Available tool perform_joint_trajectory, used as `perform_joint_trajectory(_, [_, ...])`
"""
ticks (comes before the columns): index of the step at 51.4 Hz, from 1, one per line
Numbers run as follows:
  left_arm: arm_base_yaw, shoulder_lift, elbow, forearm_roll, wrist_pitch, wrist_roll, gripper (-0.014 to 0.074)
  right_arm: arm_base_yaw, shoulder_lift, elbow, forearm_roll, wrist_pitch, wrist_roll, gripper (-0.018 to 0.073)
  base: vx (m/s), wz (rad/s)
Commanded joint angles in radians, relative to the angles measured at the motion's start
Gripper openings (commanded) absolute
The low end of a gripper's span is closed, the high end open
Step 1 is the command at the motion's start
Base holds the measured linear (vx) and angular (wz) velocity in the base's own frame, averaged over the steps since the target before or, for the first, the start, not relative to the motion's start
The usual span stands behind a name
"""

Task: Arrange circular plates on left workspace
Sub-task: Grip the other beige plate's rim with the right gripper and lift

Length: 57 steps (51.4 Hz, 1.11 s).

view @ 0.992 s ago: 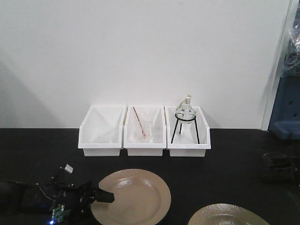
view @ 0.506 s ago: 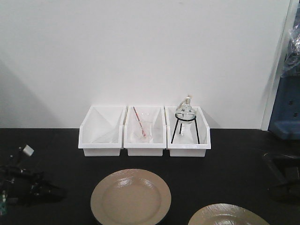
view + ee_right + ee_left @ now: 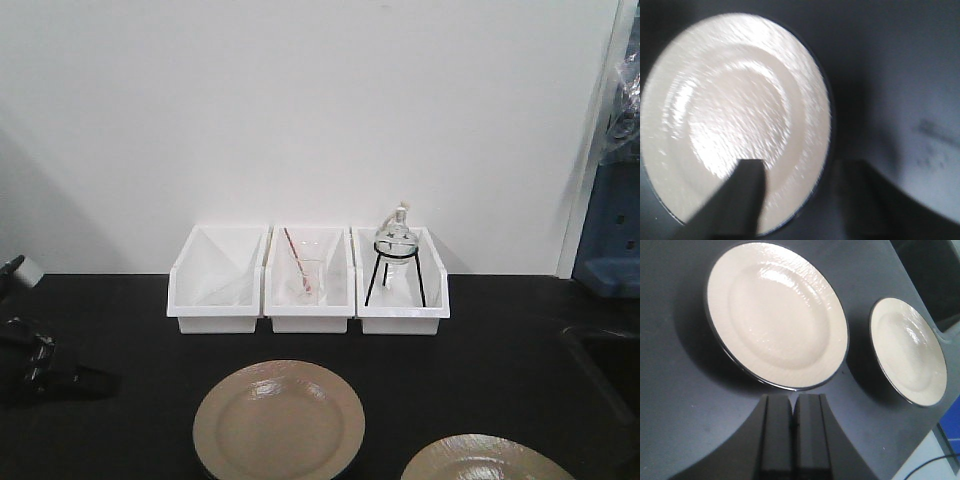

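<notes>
Our left end effector (image 3: 793,400) is closed, its two flat black fingers pressed together on nothing, just short of the left plate (image 3: 777,315). Our right end effector (image 3: 801,170) stands open and blurred, one finger in front of one of the circular plates (image 3: 735,100), the other over bare counter (image 3: 500,365).

We count two plates, flat on the matte black counter, near each other but apart. The left plate lies before the bins, and the right plate (image 3: 485,462) is cut off by the bottom edge. Behind stand three white bins (image 3: 309,322) in a row.

A second ago the left arm reached the left plate's rim. It now sits at the far left, and neither plate has moved.

The plates are glossy tan, round, shallow and dark-rimmed.
</notes>
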Motion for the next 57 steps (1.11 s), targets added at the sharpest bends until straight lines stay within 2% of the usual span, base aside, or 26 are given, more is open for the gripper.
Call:
perform_joint_trajectory(1, [-0.002, -0.046, -0.026, -0.063, 0.022, -0.008, -0.0003, -0.007, -0.001, -0.03, 0.005, 0.002, 0.07, 0.0587, 0.0, 0.0])
perform_joint_trajectory(6, [-0.002, -0.046, -0.026, -0.064, 0.029, -0.008, -0.0003, -0.007, 0.06, -0.03, 0.014, 0.004, 0.108, 0.0634, 0.0, 0.0])
perform_joint_trajectory(15, [-0.002, -0.046, -0.026, -0.064, 0.043, -0.008, -0.0003, -0.007, 0.211, -0.03, 0.085, 0.025, 0.086, 0.0602, 0.0, 0.0])
perform_joint_trajectory(23, [-0.002, -0.046, -0.026, -0.071, 0.048, -0.008, -0.0003, -0.007, 0.332, -0.03, 0.269, 0.065, -0.027, 0.0573, 0.0, 0.0])
perform_joint_trajectory(27, [-0.002, -0.046, -0.026, -0.073, 0.049, -0.008, -0.0003, -0.007, 0.37, -0.03, 0.328, 0.071, -0.059, 0.0555, 0.0, 0.0])
perform_joint_trajectory(30, [-0.002, -0.046, -0.026, -0.073, 0.048, -0.009, -0.0003, -0.007, 0.392, -0.03, 0.37, 0.072, -0.069, 0.0491, 0.0, 0.0])
perform_joint_trajectory(33, [-0.002, -0.046, -0.026, -0.073, 0.051, -0.009, -0.0003, -0.007, 0.396, -0.03, 0.384, 0.066, -0.08, 0.0365, 0.0, 0.0])
perform_joint_trajectory(39, [-0.002, -0.046, -0.026, -0.073, 0.052, -0.009, -0.0003, -0.009, 0.384, -0.03, 0.379, 0.054, -0.08, -0.0003, 0.0, 0.0])
perform_joint_trajectory(49, [-0.002, -0.046, -0.026, -0.072, 0.049, -0.008, -0.0003, -0.04, 0.325, -0.033, 0.421, 0.054, -0.089, -0.0011, 0.0, 0.0])
perform_joint_trajectory(57, [-0.002, -0.046, -0.026, -0.071, 0.044, -0.008, -0.0003, -0.118, 0.262, -0.045, 0.543, 0.108, -0.119, -0.0008, 0.0, 0.0])
